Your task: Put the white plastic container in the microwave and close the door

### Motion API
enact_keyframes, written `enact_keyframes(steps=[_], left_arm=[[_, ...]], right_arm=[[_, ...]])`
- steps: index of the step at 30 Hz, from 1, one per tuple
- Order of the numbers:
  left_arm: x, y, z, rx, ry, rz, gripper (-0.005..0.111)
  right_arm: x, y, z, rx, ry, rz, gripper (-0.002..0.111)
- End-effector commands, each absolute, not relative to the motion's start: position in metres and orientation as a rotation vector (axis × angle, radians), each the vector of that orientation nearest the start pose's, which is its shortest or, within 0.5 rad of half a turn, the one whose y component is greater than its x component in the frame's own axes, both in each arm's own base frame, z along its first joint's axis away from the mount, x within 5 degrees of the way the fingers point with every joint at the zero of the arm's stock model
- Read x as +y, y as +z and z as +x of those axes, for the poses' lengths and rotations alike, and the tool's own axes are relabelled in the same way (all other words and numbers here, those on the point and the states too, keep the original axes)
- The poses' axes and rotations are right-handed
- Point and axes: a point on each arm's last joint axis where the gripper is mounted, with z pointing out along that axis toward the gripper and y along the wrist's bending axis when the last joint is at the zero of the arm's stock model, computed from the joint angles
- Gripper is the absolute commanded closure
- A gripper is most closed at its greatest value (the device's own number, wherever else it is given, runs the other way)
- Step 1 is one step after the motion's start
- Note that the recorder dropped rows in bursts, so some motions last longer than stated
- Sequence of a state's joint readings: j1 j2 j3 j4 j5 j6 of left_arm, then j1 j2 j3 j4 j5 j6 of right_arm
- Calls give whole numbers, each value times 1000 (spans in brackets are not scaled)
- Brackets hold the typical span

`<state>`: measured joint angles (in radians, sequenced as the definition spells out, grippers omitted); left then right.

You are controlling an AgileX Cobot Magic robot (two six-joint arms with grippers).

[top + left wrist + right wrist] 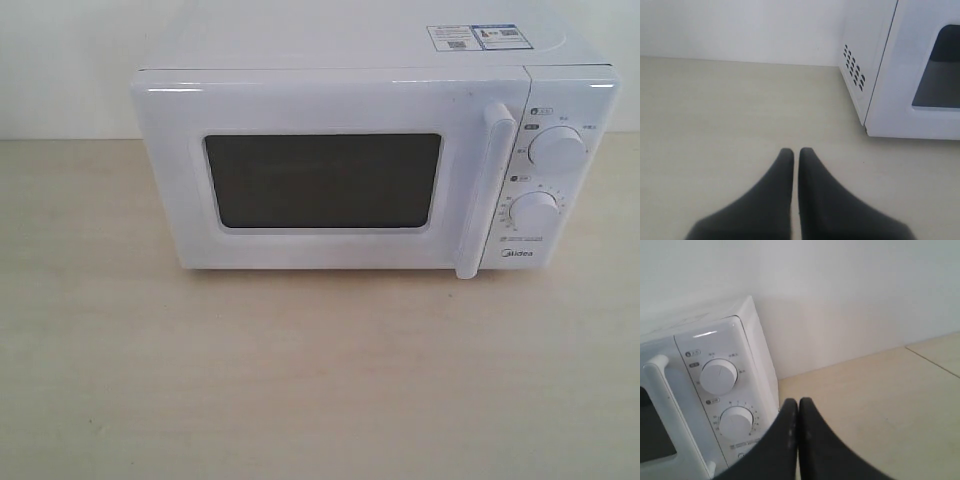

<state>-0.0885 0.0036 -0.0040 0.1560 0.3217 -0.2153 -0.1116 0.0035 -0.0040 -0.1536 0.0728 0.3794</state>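
Where the wrist views start, the left gripper [795, 152] and right gripper [798, 402] each hang over the table [320, 390] with fingers pressed together and nothing between them, the left near the microwave's [330, 45] vented side and the right beside its dials [558, 148]. Farther back, the microwave stands on the table with its door [320, 105] shut flush and its handle [483, 190] upright. The window [322, 180] is too dark to show the interior, so I cannot tell where the container is.
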Motion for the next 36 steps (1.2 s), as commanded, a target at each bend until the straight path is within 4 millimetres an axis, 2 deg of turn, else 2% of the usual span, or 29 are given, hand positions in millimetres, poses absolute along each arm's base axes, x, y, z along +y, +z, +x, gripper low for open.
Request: enact_keyframes(steps=[1,9,26,36], left_arm=[[-1,185,54,1798,-78,-19,102],[-1,185,54,1798,-78,-19,102],[-1,185,54,1798,-78,-19,102],[-1,185,54,1795,-79,-18,102]], right_arm=[[-6,202,56,1600,36,191,108],[-6,183,53,1808,31,214,108],[-5,182,53,1813,63,239,108],[2,182,53,1832,147,111,108]])
